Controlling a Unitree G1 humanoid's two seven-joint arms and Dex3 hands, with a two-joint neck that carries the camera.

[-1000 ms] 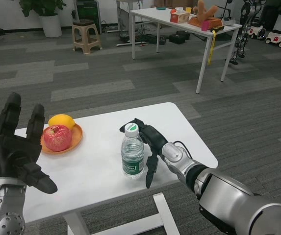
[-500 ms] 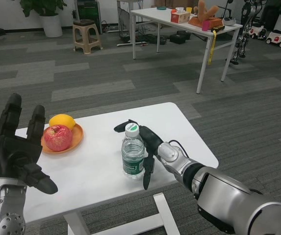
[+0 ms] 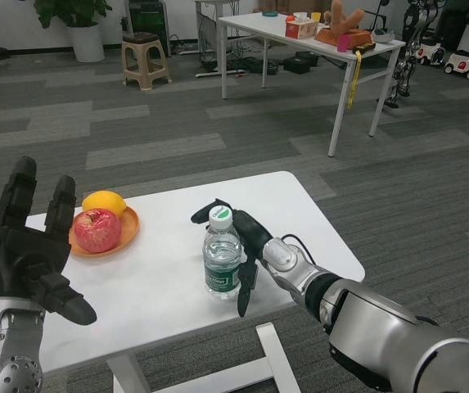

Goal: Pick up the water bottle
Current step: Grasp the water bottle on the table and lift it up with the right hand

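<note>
Head view: the water bottle (image 3: pixel 221 254) stands upright mid-worktop (image 3: pixel 160 270). My right hand (image 3: pixel 246 237) cups just beside it, fingers apart, grasping nothing; my left hand (image 3: pixel 25 246) waits raised, released. Likely full, slick, thin-walled plastic, so I'd grip around the labelled middle.

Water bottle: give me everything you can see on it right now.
The water bottle is small, clear plastic, with a white cap with green on top and a green label band around its middle. It stands upright on the white table, near the front edge, right of the orange plate. The cap is on. The right hand is cupped around its right side, fingers curling behind the cap and one hanging in front; whether they press on the plastic cannot be told. It is not lifted.
</note>
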